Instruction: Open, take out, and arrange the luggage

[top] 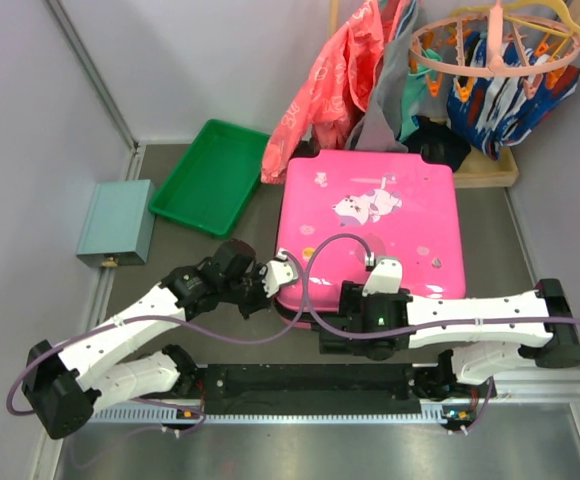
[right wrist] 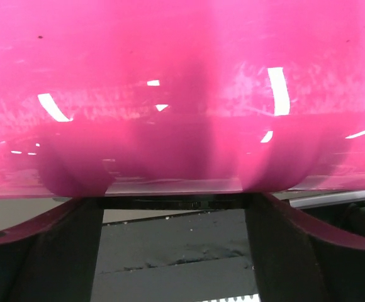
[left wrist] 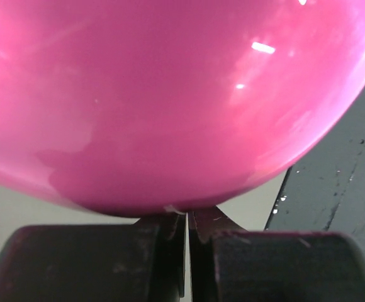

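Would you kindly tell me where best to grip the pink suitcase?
Grip the luggage by its near rim, coming from the arms' side: it lies flat and closed, its broad smooth top gives no hold, and hanging clothes crowd the far edge.

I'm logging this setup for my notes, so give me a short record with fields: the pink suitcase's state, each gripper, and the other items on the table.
luggage: large hot-pink hard-shell suitcase with white cartoon stickers, closed, lying flat, sticker side up
left gripper: shut, at the luggage's near left corner
right gripper: open, fingers spread at the luggage's near edge
green plastic tray: beyond the luggage's left side
small pale-teal box: left of the tray, by the wall
progress: luggage not yet opened
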Tool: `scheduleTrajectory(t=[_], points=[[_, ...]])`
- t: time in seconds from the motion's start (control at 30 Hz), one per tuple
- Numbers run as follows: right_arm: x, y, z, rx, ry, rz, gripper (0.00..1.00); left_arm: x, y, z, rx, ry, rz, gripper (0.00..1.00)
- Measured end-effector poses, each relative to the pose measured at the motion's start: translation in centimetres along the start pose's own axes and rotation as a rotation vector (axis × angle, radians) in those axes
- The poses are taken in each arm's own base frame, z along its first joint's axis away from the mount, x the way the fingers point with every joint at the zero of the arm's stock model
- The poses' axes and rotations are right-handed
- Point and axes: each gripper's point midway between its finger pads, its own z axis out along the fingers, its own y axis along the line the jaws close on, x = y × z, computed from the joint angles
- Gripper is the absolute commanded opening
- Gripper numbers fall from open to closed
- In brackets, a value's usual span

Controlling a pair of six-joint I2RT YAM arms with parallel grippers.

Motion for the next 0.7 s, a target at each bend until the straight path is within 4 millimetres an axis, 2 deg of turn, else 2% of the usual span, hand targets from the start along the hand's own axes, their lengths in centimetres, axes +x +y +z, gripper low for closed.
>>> scheduleTrajectory(t=[0.03, 0.07, 0.23, 0.37, 0.47, 0.6, 0.7], points=[[0.0, 0.0, 0.0, -0.001, -0.001, -0.002, 0.34, 0.0, 0.1, 0.0, -0.008, 0.002, 0.0, 0.0], [-0.1, 0.1, 0.1, -0.003, -0.001, -0.001, 0.19, 0.1, 0.3, -0.1, -0.018, 0.005, 0.001, 0.0], [-0.2, 0.5, 0.5, -0.02, 0.001, 0.014, 0.0, 0.4, 1.5, -0.4, -0.083, 0.025, 0.048, 0.0], [-0.1, 0.0, 0.7, -0.063, 0.009, 0.048, 0.0, 0.2, 1.9, -0.5, -0.102, 0.023, 0.101, 0.0], [0.0, -0.4, 0.7, -0.093, 0.025, 0.081, 0.0, -0.2, 3.0, -0.7, -0.15, 0.016, 0.132, 0.0], [-0.2, -0.6, 0.5, -0.136, 0.049, 0.122, 0.0, -1.4, 6.0, -0.8, -0.247, -0.022, 0.159, 0.0], [-0.4, -0.5, 0.4, -0.16, 0.05, 0.149, 0.0, -1.5, 8.5, -1.0, -0.268, -0.059, 0.108, 0.0]])
